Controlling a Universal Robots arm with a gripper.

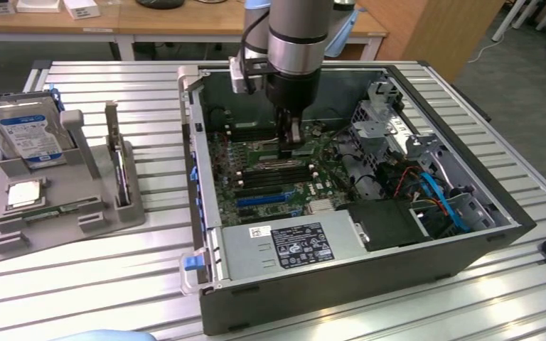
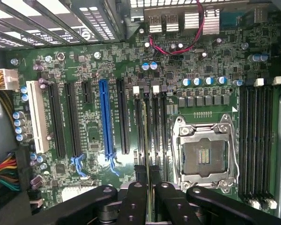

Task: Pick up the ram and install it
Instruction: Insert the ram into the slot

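My gripper [image 1: 290, 144] hangs low inside the open computer case [image 1: 211, 234], just above the motherboard [image 1: 254, 186]. Its black fingers [image 2: 136, 197] are shut on the ram [image 2: 151, 190], which shows edge-on as a thin greenish strip between them. The strip is in line with the dark memory slots [image 2: 150, 124] beside the empty CPU socket [image 2: 206, 157]. I cannot tell whether the ram's lower edge touches a slot. A second bank of memory slots [image 2: 255, 136] lies on the other side of the socket.
On the exterior view's left, a grey holder [image 1: 111, 213] carries a blue-labelled hard drive [image 1: 26, 133], a square silver CPU [image 1: 25, 193] and a small green board [image 1: 65, 211]. Inside the case are the power supply [image 1: 292, 245], a drive cage [image 1: 387, 121] and cables [image 1: 439, 199]. Expansion slots [image 2: 105, 119] sit nearby.
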